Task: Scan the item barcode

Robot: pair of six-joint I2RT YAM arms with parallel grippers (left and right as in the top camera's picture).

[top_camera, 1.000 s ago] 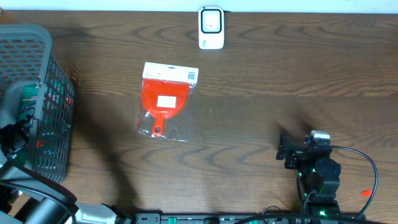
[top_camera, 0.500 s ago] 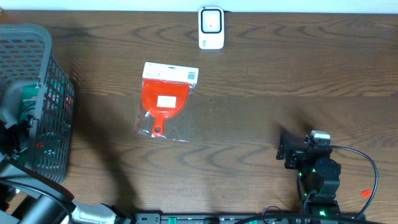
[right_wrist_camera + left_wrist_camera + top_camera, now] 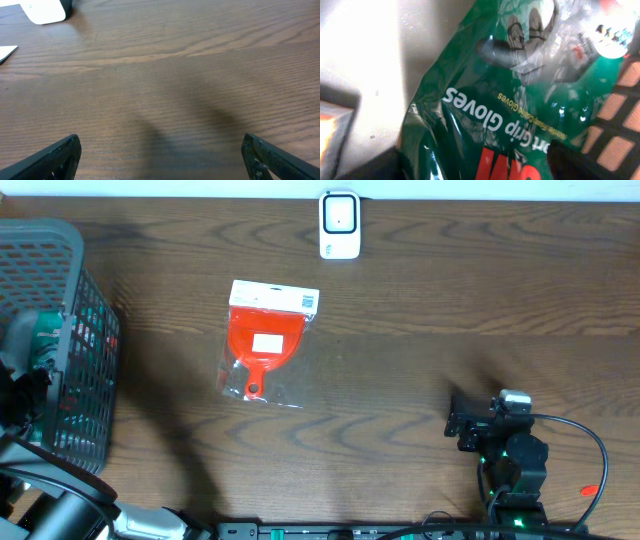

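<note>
A green packet of grip gloves (image 3: 520, 100) fills the left wrist view, lying inside the grey basket (image 3: 50, 250) at the table's left edge. My left gripper (image 3: 470, 167) is down in the basket, its dark fingers (image 3: 367, 167) standing wide apart on either side of the packet; a firm hold does not show. The white barcode scanner (image 3: 340, 225) stands at the table's far edge. An orange dustpan in a clear bag (image 3: 265, 340) lies on the wood left of centre. My right gripper (image 3: 470, 425) rests open near the front right, with bare wood between its fingers (image 3: 55, 155).
The basket holds other packaged goods beside the gloves, with its mesh wall (image 3: 620, 110) close on the right. The scanner (image 3: 45, 11) and a corner of the dustpan bag (image 3: 7, 51) show at the far left of the right wrist view. A black cable (image 3: 590, 440) loops by the right arm.
My left arm has shifted slightly inside the basket, and its jaws have drawn in a little around the glove packet. The right arm and the items on the table have not moved.
</note>
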